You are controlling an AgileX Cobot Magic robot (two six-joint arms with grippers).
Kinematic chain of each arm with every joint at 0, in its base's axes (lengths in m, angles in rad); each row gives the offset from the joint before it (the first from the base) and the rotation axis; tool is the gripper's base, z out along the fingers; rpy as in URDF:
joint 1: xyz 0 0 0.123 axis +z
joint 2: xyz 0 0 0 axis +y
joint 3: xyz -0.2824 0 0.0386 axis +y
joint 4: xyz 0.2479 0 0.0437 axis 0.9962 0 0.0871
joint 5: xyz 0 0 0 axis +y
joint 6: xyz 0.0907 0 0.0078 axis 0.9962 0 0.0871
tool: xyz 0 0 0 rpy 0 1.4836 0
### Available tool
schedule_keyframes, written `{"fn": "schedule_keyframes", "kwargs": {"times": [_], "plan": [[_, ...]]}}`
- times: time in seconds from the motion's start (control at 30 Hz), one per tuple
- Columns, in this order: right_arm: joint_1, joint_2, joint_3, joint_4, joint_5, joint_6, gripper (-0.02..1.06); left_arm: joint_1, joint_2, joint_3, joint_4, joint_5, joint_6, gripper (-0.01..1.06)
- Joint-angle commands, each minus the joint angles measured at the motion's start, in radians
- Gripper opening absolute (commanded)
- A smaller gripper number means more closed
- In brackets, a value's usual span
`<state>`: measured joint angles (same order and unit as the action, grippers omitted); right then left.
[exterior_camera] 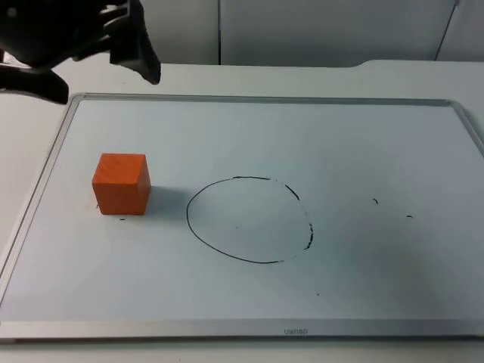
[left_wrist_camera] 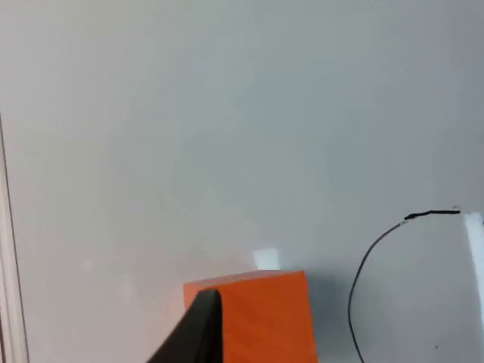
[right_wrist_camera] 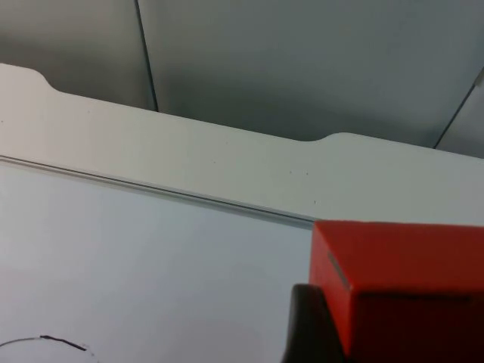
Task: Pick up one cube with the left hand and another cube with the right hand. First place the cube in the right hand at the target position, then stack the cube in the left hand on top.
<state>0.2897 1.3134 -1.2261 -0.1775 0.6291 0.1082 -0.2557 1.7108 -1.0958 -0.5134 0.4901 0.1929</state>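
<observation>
1. Left gripper [exterior_camera: 113, 47] hovered at the frame's upper left; finger state indeterminate.
2. Orange cube [exterior_camera: 121, 184] rested on the worktop [exterior_camera: 340, 302], left of the drawn circle [exterior_camera: 249, 219].
3. Right gripper [right_wrist_camera: 318, 333] was apparently clamped on the red cube [right_wrist_camera: 401, 283].
4. Next: left pickup.

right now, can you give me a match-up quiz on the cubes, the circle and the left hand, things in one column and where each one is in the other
Things:
1. orange cube
2. red cube
3. drawn circle
4. left hand

Places:
a. middle of the whiteboard
b. raised, against the right hand's fingertip
c. above the whiteboard's far left corner
d. on the whiteboard, left of the drawn circle

Pairs: 1-d, 2-b, 3-a, 4-c
</observation>
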Motion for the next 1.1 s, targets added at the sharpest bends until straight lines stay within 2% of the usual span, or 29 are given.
{"fn": "schedule_keyframes", "kwargs": {"times": [0.0, 0.1, 0.13, 0.27, 0.47, 0.83, 1.07], "plan": [[0.001, -0.009, 0.002, -0.002, -0.018, -0.007, 0.00, -0.019, 0.022, -0.027, 0.044, -0.002, -0.055, 1.04], [0.001, -0.009, 0.002, -0.002, -0.018, -0.007, 0.00, -0.062, 0.085, -0.074, 0.230, 0.014, -0.219, 1.04], [0.001, -0.009, 0.002, -0.002, -0.018, -0.007, 0.00, -0.062, 0.085, -0.074, 0.230, 0.014, -0.219, 1.04], [0.001, -0.009, 0.002, -0.002, -0.018, -0.007, 0.00, -0.076, 0.153, -0.105, 0.478, 0.075, -0.473, 1.04], [0.001, -0.009, 0.002, -0.002, -0.020, -0.010, 0.00, -0.078, 0.200, -0.105, 0.501, 0.095, -0.511, 1.04], [0.001, -0.009, 0.002, -0.002, -0.021, -0.010, 0.00, -0.113, 0.259, -0.107, 0.477, 0.051, -0.511, 1.04], [0.001, -0.009, 0.002, -0.002, -0.012, -0.010, 0.00, -0.113, 0.308, -0.140, 0.487, 0.084, -0.515, 1.04]]}}
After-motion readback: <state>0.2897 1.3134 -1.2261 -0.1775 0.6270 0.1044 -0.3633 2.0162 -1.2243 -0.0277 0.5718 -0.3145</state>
